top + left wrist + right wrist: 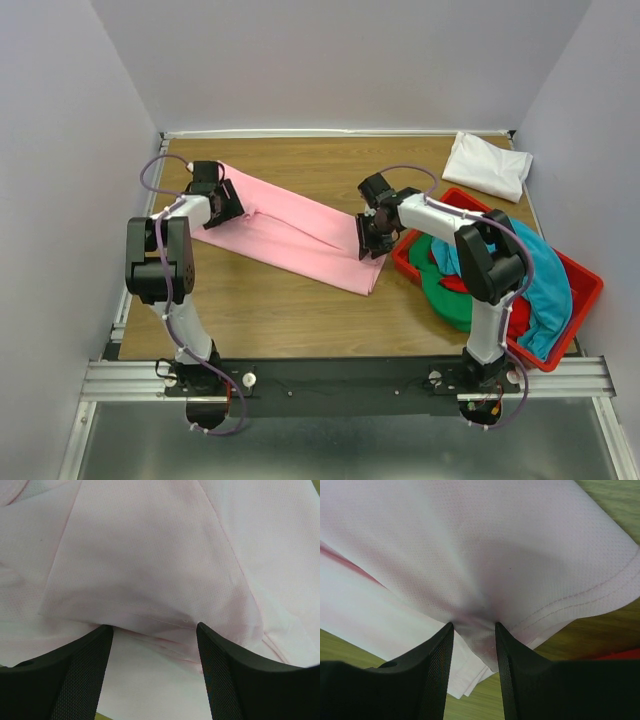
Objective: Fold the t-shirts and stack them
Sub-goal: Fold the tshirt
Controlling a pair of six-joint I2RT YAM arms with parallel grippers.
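A light pink t-shirt lies in a long folded strip across the table, from the back left towards the middle right. My left gripper is at its left end. In the left wrist view the gripper stands open, wide, with flat pink cloth between the fingers and a hemmed fold at the tips. My right gripper is at the shirt's right end. It is part open on a bunched pinch of the pink t-shirt near its stitched hem. A folded white t-shirt lies at the back right.
A red plastic bin stands at the right, close to my right gripper. It holds a teal t-shirt, a green one and a bit of red cloth, spilling over its rim. Grey walls close in the wooden table.
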